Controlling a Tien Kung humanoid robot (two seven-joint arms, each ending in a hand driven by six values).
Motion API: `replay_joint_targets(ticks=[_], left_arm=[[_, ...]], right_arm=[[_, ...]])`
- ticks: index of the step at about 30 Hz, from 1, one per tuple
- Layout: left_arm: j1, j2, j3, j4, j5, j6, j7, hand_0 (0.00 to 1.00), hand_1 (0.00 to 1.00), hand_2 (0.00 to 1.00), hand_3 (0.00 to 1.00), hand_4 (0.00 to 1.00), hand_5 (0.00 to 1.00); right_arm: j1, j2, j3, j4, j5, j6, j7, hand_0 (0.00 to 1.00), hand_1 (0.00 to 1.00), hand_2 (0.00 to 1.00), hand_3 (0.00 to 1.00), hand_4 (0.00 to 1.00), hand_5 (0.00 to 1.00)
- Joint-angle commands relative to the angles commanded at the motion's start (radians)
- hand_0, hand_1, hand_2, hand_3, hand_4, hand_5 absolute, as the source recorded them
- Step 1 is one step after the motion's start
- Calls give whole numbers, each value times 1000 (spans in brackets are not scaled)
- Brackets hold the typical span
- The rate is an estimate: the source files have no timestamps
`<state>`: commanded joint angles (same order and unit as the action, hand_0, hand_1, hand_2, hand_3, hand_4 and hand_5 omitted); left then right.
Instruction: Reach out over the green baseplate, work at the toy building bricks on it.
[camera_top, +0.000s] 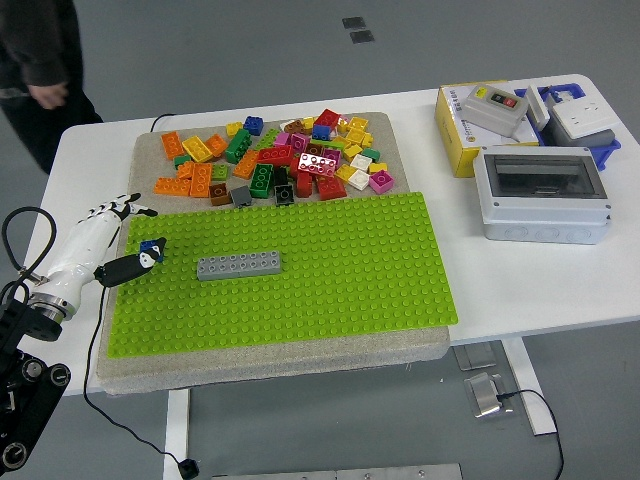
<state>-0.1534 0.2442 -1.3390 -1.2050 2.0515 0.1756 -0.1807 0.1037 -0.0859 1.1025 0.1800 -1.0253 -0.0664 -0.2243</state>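
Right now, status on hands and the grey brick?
Left hand open, at baseplate's left edge, holding nothing. Right hand out of view. Grey brick lies alone on baseplate, untouched. Nothing blocking it; loose bricks piled behind.

**No legible print from my seat**

I can make out dark print on the side of the yellow box at the table's far right, but it is too small for me to read. I find no readable label or number anywhere else.
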Motion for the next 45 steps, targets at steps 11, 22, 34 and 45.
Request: replay_joint_targets(ticks=[11,22,34,45], left_arm=[[51,-79,-3,3,-51,18,-30,985,953,935,804,604,301],[65,-53,55,20,-69,21,-36,981,947,930,803,591,301],[87,-23,66,15,-56,22,-35,980,946,928,800,590,300],[102,-17,48,-1,-46,25,-38,976,944,925,797,584,300]], right_arm=[[-17,13,-23,0,23,-2,-9,642,637,662,585,358,793],[-36,38,-63,0,48,4,-19,643,637,662,595,359,791],[-58,53,-59,0,35,12,-30,644,637,665,604,359,790],[-66,54,-33,0,-21,25,-58,646,638,678,615,363,787]])
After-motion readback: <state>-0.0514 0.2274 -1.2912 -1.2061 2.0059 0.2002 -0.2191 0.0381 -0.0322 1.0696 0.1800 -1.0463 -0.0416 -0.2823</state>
